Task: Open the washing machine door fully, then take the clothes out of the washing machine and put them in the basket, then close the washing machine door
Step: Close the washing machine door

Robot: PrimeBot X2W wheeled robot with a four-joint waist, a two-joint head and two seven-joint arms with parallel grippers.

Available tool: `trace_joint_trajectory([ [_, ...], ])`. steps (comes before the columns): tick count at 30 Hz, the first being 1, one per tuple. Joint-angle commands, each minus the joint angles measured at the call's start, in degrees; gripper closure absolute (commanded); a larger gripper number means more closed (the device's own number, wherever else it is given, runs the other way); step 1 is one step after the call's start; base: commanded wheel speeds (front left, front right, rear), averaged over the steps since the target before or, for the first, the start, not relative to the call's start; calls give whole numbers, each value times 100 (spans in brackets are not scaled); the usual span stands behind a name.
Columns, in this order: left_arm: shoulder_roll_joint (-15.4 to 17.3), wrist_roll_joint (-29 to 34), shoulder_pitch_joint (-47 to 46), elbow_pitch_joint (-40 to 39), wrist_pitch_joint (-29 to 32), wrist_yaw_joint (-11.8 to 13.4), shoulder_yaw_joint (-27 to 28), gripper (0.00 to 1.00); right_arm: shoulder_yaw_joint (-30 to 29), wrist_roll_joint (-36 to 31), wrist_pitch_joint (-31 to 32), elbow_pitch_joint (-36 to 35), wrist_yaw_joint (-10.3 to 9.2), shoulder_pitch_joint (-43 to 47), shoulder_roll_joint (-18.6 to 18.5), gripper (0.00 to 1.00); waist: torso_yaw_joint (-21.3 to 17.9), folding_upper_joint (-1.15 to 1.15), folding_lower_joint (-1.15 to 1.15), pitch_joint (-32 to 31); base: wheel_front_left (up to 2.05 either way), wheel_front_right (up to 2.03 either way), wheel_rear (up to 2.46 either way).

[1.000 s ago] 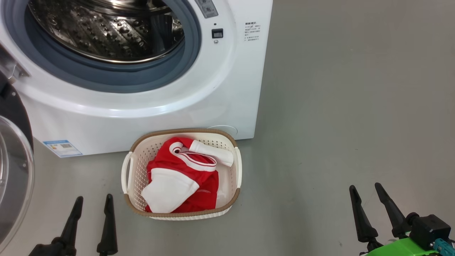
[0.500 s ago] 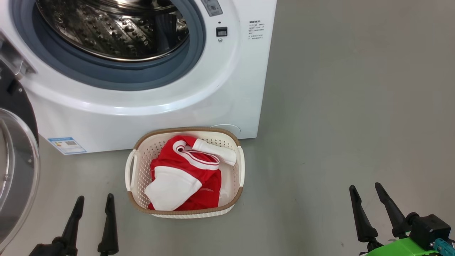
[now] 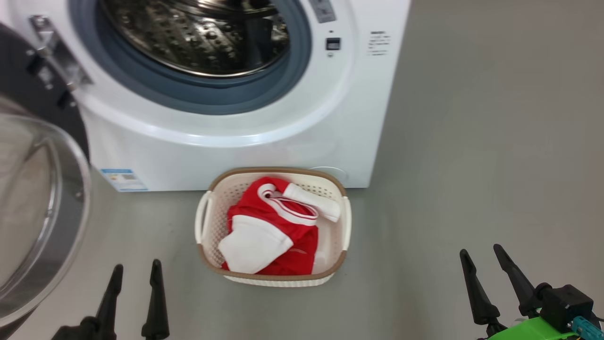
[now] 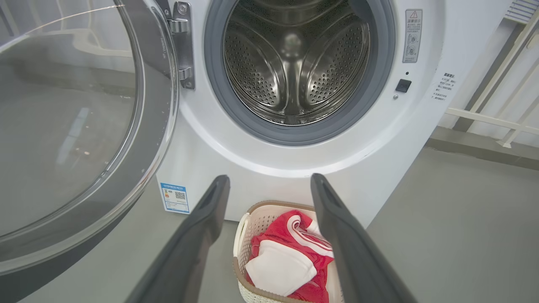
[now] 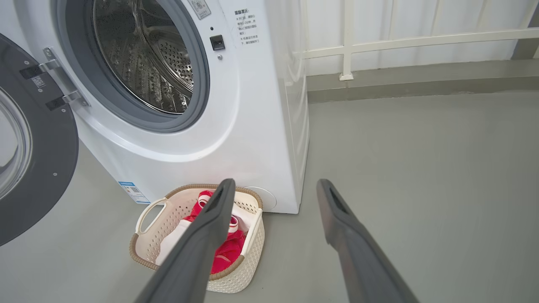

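Note:
The white washing machine (image 3: pixel 264 141) (image 4: pixel 379 139) (image 5: pixel 252 139) stands with its steel drum (image 3: pixel 198 38) (image 4: pixel 294 63) bare inside. Its door (image 3: pixel 37 198) (image 4: pixel 80 139) (image 5: pixel 33 147), black-rimmed with a clear window, is swung wide open to the left. The red and white clothes (image 3: pixel 273 231) (image 4: pixel 286 261) (image 5: pixel 223 252) lie in the cream basket (image 3: pixel 205 222) (image 4: pixel 242 227) (image 5: pixel 147 248) on the floor before the machine. My left gripper (image 3: pixel 135 271) is open at the lower left, near the door's edge. My right gripper (image 3: pixel 481 252) is open at the lower right, over bare floor.
Grey floor (image 3: pixel 472 141) spreads to the right of the machine. A white railing (image 5: pixel 400 42) and a low kerb (image 5: pixel 421 82) run along the back wall. A blue label (image 3: pixel 123 179) sits low on the machine's front.
The whole head view has shifted, so machine, basket and door sit further right: the camera has turned left. Both grippers stay open and low.

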Motion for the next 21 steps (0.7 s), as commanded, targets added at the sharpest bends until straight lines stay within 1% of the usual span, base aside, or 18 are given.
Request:
trace_joint_trajectory([
  [1,87,-54,56,-82,-30,129,127,0,178,-7,-37,-105,28,-133,-144,0,309,0,0,-80,0,0,0],
  [3,87,-101,106,-46,-30,241,66,0,226,-9,-37,-82,28,-123,-192,0,490,0,0,-119,0,0,0],
  [11,87,-311,323,-41,-30,542,-125,0,487,8,-37,-17,28,-106,-349,0,1261,0,0,-261,0,0,0],
  [21,87,-497,534,-127,-30,815,-352,0,792,47,-37,43,28,-196,-428,0,2100,0,0,-344,0,0,0],
])
